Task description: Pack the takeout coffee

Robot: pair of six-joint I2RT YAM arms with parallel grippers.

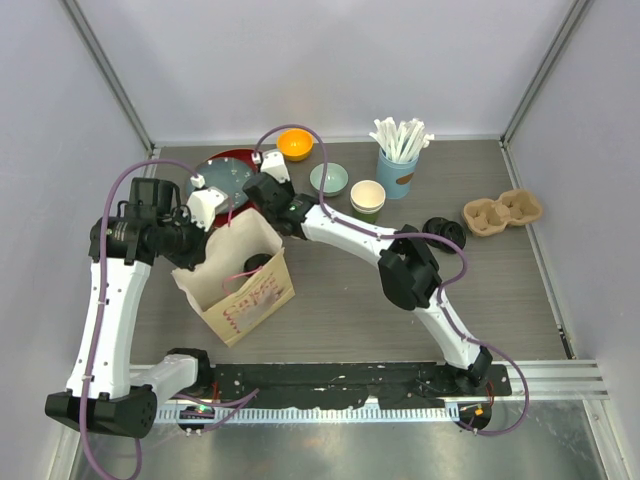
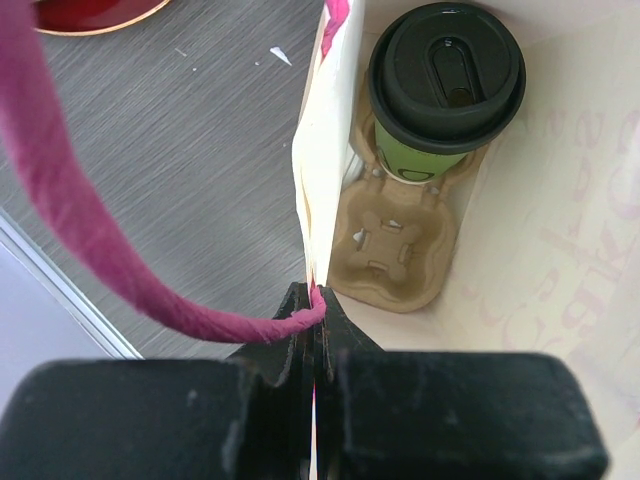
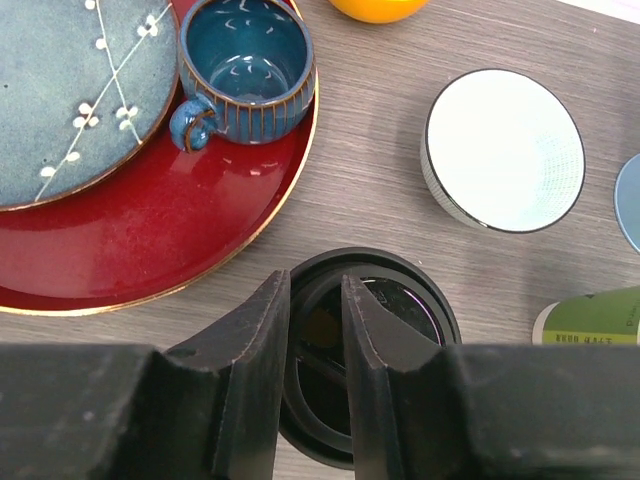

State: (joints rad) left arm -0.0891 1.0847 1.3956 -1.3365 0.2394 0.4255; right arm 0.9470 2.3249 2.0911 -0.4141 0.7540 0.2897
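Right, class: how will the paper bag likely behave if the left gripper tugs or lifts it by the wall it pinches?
The paper bag is probably floppy: its thin wall bends at the left gripper's pinch. With a lidded cup in a cardboard carrier inside, it likely slides rather than tips. A hard tug may tear it.

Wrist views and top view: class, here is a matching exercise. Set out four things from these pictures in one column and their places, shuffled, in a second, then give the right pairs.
Things:
1. lidded coffee cup
2. dark blue mug
3. white sticks
4. black lid

Places:
A. on the red tray
B. on the table
C. in the cardboard carrier inside the paper bag
D. in the light-blue cup

Pairs: 1-C, 2-A, 3-D, 4-B
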